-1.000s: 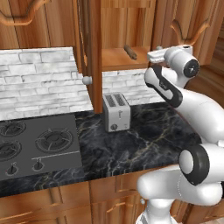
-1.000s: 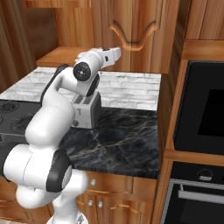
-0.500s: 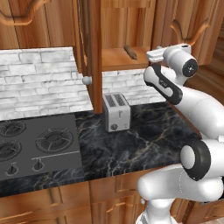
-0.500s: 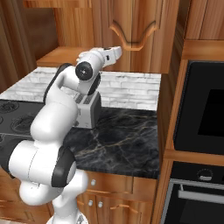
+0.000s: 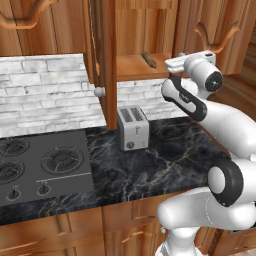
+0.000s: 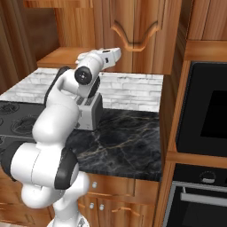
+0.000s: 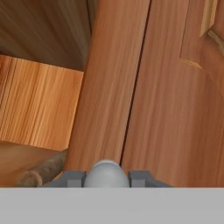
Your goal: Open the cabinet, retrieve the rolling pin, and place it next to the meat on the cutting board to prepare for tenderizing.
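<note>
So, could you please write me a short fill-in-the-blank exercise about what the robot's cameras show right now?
1. The rolling pin lies on a shelf inside the ____.
2. On the dark counter, below the open cabinet, stands a silver ____.
3. In the hand view, the round silver knob sits ____ the two fingertips.

Missing words: cabinet; toaster; between
</note>
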{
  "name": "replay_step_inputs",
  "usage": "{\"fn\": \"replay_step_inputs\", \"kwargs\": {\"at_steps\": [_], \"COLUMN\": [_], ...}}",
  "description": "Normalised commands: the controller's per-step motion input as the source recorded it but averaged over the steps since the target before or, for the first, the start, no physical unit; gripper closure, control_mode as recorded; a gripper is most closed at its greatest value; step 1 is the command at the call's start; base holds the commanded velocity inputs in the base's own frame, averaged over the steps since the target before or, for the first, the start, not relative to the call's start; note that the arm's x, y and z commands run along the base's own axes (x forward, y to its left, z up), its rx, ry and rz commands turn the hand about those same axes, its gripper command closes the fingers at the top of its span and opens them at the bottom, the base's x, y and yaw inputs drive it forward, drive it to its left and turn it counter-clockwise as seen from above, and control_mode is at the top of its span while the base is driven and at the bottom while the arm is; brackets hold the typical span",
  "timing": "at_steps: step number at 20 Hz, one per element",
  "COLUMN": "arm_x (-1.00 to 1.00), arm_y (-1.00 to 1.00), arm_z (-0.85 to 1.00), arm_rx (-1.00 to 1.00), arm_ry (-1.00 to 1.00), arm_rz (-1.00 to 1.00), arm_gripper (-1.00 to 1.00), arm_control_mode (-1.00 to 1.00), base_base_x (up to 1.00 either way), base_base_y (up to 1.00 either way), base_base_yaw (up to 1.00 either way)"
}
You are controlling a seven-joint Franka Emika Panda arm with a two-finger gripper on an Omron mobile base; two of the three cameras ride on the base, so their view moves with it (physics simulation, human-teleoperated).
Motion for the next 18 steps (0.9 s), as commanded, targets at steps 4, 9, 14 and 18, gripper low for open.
{"fn": "replay_step_inputs", "kwargs": {"at_steps": [4,9,14,18], "arm_x": [0.05,0.00,0.00,-0.08], "arm_y": [0.05,0.00,0.00,0.00], "arm_z": [0.00,0.00,0.00,0.00], "arm_rx": [0.00,0.00,0.00,0.00], "arm_ry": [0.00,0.00,0.00,-0.02], "arm_rz": [0.00,0.00,0.00,0.00], "arm_gripper": [1.00,1.00,1.00,1.00], "arm_control_mode": [-1.00,-1.00,-1.00,-1.00], "base_base_x": [0.00,0.00,0.00,0.00], "base_base_y": [0.00,0.00,0.00,0.00], "base_base_yaw": [0.00,0.00,0.00,0.00]}}
